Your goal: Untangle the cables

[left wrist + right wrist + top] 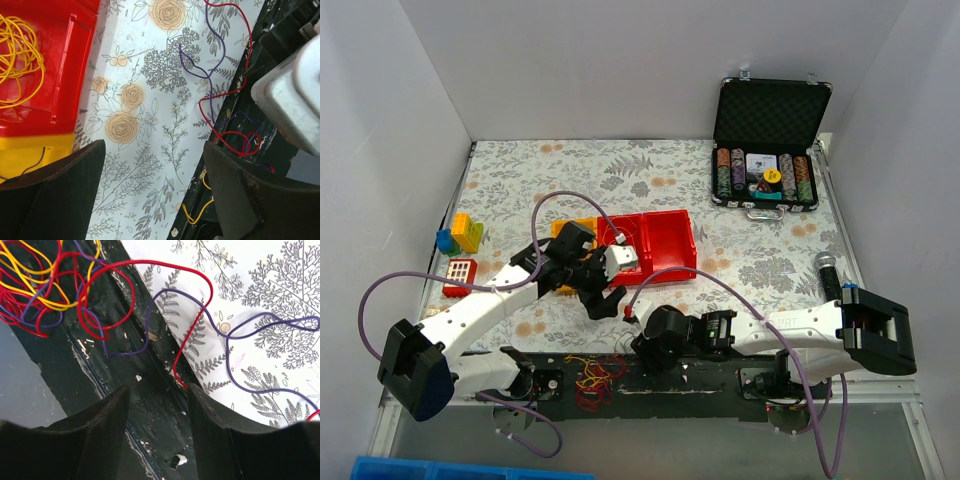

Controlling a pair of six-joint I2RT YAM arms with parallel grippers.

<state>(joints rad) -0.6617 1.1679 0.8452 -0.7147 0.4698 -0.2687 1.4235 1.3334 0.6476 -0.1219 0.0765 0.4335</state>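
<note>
The cables (598, 378) lie mostly as one tangle of red, yellow and purple loops on the black base plate (660, 385) at the near edge of the bench (760, 270), btw. the two arm bases. In the right wrist view this tangle (35, 285) sits at upper left on the plate. Two strands leave it: a red cable (195, 305) and a purple cable (260, 325) run over the plate edge onto the floral cloth of the bench. The red one curves back and runs on at the plate's edge, under the right-hand finger of the right jaws. The left wrist view also shows red and purple strands at its right side, crossing each other over cloth and plate. A separate bundle of yellow cable (17, 55) lies inside the red bin (65, 75), and a thin dark cable (35, 161) is in the yellow bin (50, 145) next to it.

The left jaws stand wide apart w/ nothing btw. them; under the fingers (50, 200) is only bare floral cloth, near the bins. The right jaws are apart too and hold nothing; their fingers (235, 440) hang over the black plate, close to the tangle.

Further out: an open poker chip case (765, 150) at the far right corner, a microphone (828, 272) at the right side, and toy blocks (460, 235) at the left.
</note>
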